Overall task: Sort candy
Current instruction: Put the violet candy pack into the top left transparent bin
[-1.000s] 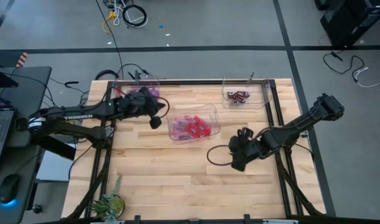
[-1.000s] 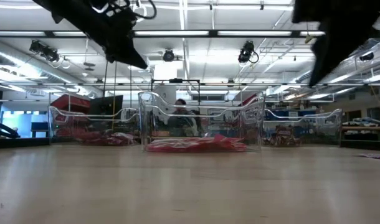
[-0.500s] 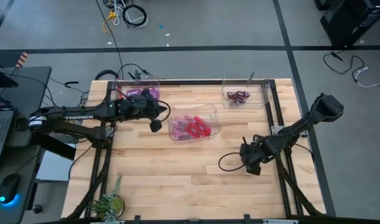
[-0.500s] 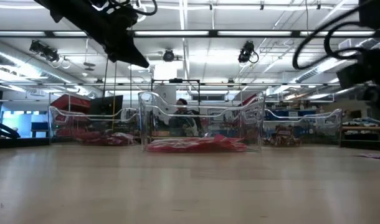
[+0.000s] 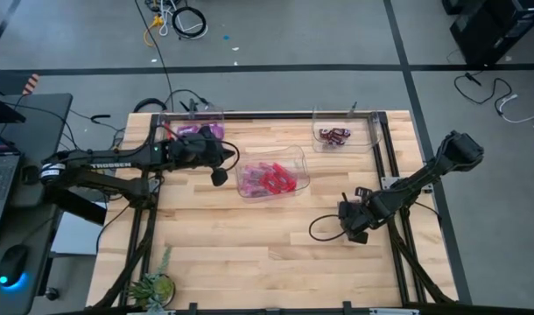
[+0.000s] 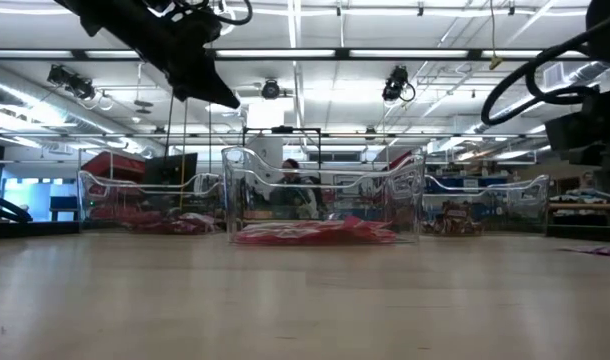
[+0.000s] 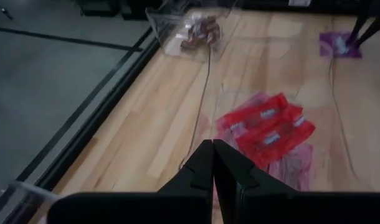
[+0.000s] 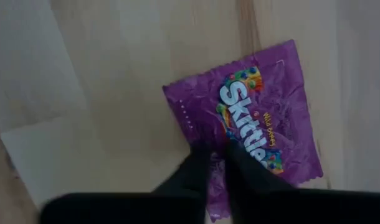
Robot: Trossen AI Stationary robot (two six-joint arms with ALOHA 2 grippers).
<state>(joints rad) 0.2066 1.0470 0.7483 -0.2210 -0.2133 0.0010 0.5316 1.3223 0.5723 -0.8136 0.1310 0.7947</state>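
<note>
Right gripper [image 8: 216,163] low over the table [image 5: 249,245] near its right edge, about midway along it. Over the past second the right arm has swung outward from a spot nearer the table's middle and dropped onto this position; in the last half-second it has scarcely moved, which suggests the descent is complete. The right wrist view shows its fingers drawn almost together on the near edge of a purple candy packet [image 8: 252,124] lying flat on the wood, apparently pinching the wrapper; the packet is not yet lifted.

Left gripper [image 7: 213,163] hovers near the far-left corner, beside the middle bin of red candy [image 5: 270,178], fingers pressed together and holding nothing. It has shifted only slightly toward the near edge and appears to wait.

Bin of purple candy [image 5: 202,130] stands at the far-left corner; bin of dark candy [image 5: 335,136] stands at the far edge toward the right corner.

Judgement: the pick is at the grasp stage; the packet likely belongs in the purple bin, diagonally across the table.
</note>
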